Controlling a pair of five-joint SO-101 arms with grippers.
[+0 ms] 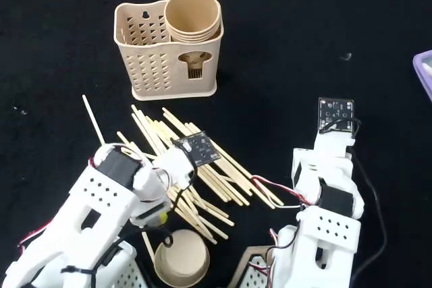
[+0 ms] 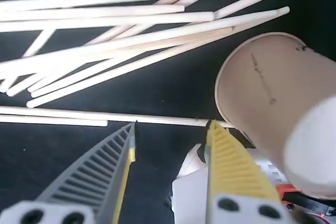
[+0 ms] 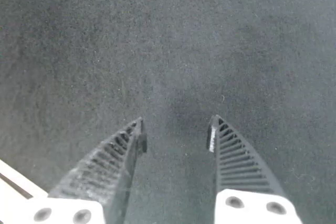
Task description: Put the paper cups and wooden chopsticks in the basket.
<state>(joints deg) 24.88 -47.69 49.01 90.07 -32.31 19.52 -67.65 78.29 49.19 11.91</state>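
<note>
Ok, L gripper [image 2: 170, 129] is released, nothing btwn the fingers. The tips sit just short of a single chopstick [image 2: 79, 116] lying crosswise in front of them. The main chopstick pile [image 2: 121, 40] is farther out beyond the tips.

Risks, judged:
- The stick is thin and flat on the cloth, so the fingers could close over it, roll it, or drag in a neighbour.
- A grip off-centre would prob. let the stick tilt and slip.

The loose paper cup [image 2: 268, 87] is just beside the yellow finger [image 2: 231, 166]. A sideways shift on closing could knock it or roll it off.

The basket [image 1: 145, 65] is well beyond the pile. It has a cup stack [image 1: 192, 15] in one compartment, and a long stick carried in could snag the rim or hit that stack.

R gripper [image 3: 176, 132] is also spread, empty, with only black table [image 3: 168, 35] ahead of its fingers, well apart from the task things. Low risk there.
</note>
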